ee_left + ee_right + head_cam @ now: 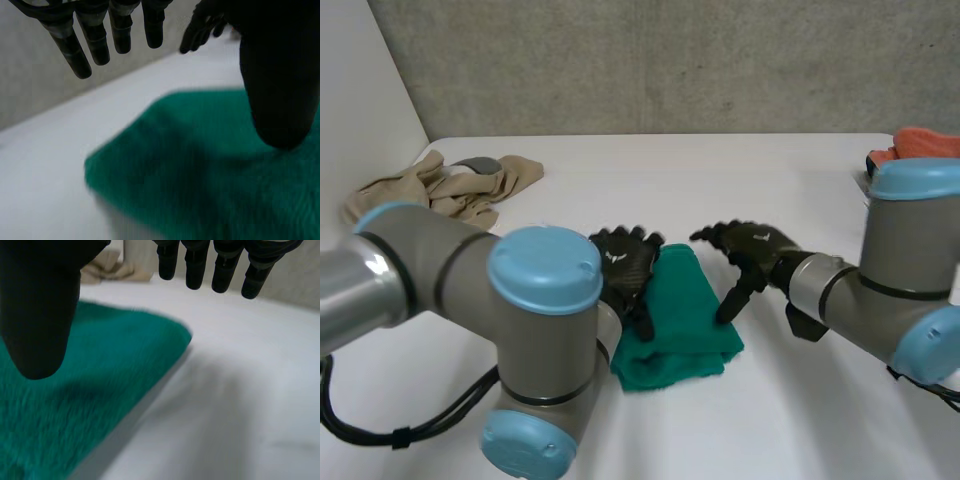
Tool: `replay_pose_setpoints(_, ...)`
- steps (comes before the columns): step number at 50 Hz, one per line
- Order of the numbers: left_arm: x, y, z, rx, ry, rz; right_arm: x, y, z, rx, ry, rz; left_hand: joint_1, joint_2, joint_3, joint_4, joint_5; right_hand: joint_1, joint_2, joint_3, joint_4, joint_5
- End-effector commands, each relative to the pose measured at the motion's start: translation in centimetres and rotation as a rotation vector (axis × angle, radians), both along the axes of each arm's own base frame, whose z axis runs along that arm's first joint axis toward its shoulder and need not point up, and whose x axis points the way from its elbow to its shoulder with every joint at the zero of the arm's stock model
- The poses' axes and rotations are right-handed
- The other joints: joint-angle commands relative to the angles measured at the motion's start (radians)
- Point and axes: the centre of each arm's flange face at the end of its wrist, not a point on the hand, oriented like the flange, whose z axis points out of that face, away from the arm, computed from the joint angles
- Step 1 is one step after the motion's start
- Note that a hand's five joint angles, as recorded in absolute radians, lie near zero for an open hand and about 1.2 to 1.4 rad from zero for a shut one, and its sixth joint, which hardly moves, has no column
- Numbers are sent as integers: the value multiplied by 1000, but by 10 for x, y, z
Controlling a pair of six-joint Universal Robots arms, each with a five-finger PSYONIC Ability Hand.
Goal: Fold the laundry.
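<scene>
Head view: the folded green towel [680,320] lay on the white surface [720,180], long axis running away from the robot, left hand [625,265] over its left edge, right hand [750,255] at its right. Left wrist view: fingers [95,35] straight, spread above the green towel [200,170], surely soft and light. Right wrist view: fingers [195,265] likewise straight; a corner looked the best hold.

**Colours on my table**

I see a plain teal-green towel [682,320] on the white table [720,180]. My left hand [625,265] and right hand [750,250] are black. The clothes pile [440,185] is beige with a grey patch, and another cloth [925,142] is orange.
</scene>
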Motion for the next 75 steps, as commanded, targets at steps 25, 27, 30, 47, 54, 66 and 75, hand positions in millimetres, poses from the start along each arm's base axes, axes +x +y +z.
replay_pose_setpoints(25,23,-24,67,-97,77,-132,19,35,19,-409,310,159,-26,-34,-40,-29,-47,-49,-40,-39,-38,-44)
replay_pose_setpoints(27,23,-26,76,-111,107,-179,19,55,17,-443,293,182,-26,-34,-40,-29,-47,-49,-40,-39,-38,-44)
replay_pose_setpoints(30,24,-28,88,-121,145,-279,21,82,6,-469,275,219,-26,-34,-40,-29,-47,-49,-40,-39,-38,-44)
replay_pose_setpoints(47,17,-2,101,-93,209,-560,31,106,-58,-525,230,270,-25,-34,-39,-28,-46,67,76,77,78,72)
replay_pose_setpoints(54,17,-1,98,-81,209,-560,39,92,-64,-560,221,248,-26,-34,-40,-29,-47,161,170,171,172,166)
replay_pose_setpoints(66,18,-2,96,-80,209,-555,53,68,-58,-611,190,216,-26,-34,-40,-29,-47,410,419,420,421,415)
replay_pose_setpoints(75,18,-4,100,-93,215,-553,67,49,-40,-673,141,197,-26,-34,-40,-29,-47,1173,1182,1183,1184,1178)
